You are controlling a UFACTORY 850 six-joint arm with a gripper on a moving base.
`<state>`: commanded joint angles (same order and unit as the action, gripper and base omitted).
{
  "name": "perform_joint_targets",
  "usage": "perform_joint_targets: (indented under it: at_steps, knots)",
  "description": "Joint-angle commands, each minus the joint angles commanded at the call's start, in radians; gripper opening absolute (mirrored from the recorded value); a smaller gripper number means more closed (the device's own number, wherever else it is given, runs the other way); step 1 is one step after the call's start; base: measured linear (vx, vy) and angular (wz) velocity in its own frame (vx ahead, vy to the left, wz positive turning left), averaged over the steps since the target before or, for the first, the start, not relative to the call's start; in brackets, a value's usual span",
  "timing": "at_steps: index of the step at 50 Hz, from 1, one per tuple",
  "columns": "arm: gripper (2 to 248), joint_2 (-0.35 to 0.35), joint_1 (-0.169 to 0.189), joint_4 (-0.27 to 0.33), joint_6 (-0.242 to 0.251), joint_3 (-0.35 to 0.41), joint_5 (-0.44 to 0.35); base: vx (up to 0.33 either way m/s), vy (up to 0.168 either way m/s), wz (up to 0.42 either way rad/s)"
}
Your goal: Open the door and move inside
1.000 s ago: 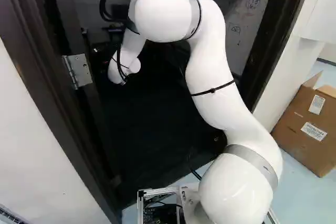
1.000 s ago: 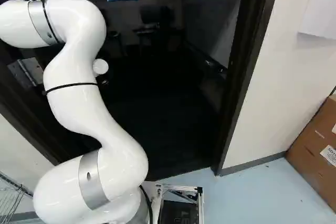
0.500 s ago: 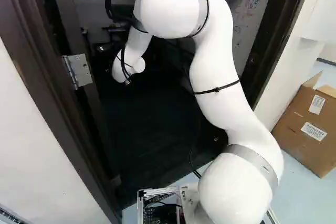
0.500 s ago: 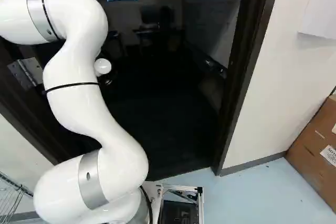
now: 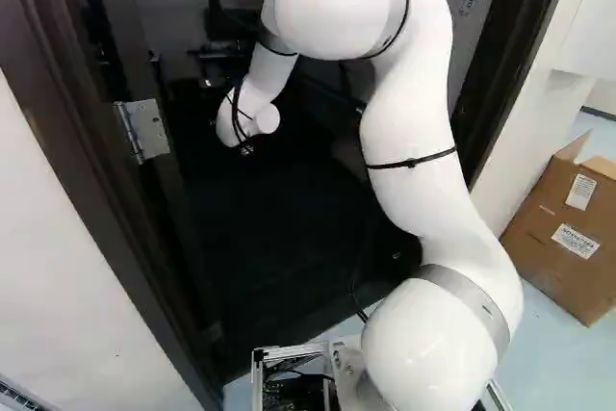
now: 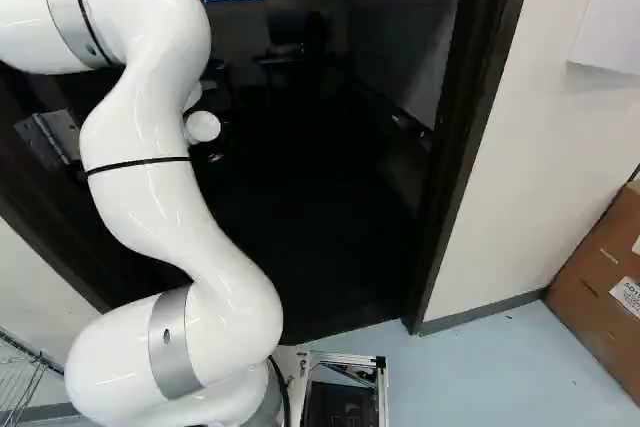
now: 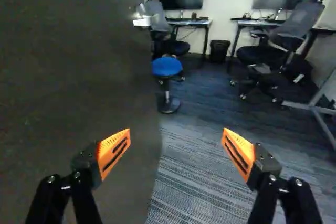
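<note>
Door frame (image 6: 490, 97): dark, ran round the opening; R jamb at 2 o'clock in R base view. Door (image 7: 68, 77) (task item): stood open, dark face at 9 to 11 o'clock from the gripper (image 7: 176, 136); contact w/ fingers: cannot tell. Arm (image 5: 414, 180): white, rose from its lowest joint at 5 o'clock in L base view, bent over at 12 and reached into the opening at approx. 10 to 11. Desks: two, ahead in the room, one (image 7: 197, 23) at 12 o'clock from the gripper, the other (image 7: 252, 23) at 1, ea. w/ a monitor. Office chairs: one (image 7: 176, 47) at 12, one (image 7: 286, 40) at 1 to 2. Box (image 5: 558, 238): cardboard, on the floor outside, 3 to 4 o'clock in L base view. Stool (image 7: 167, 66): blue seat, 12 o'clock, nearer than the desks. Bin (image 7: 219, 51): black, 1 o'clock, btwn the desks. Fingers: wide apart, nothing clamped. Hinge (image 5: 146, 130): metal, 9 to 10 o'clock in L base view. Handle (image 7: 142, 22): silver, at the door's far edge, 11 to 12 o'clock.
</note>
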<state>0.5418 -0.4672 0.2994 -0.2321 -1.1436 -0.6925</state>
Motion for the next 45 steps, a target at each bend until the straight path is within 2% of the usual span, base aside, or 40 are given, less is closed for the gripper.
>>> perform_joint_targets:
  at_steps: [31, 45]
  knots:
    - [247, -0.067, 0.071, -0.204, 0.0, 0.087, 0.0, 0.0, 0.0, 0.0]
    - [247, -0.092, 0.105, -0.224, 0.0, 0.119, 0.0, 0.0, 0.0, 0.0]
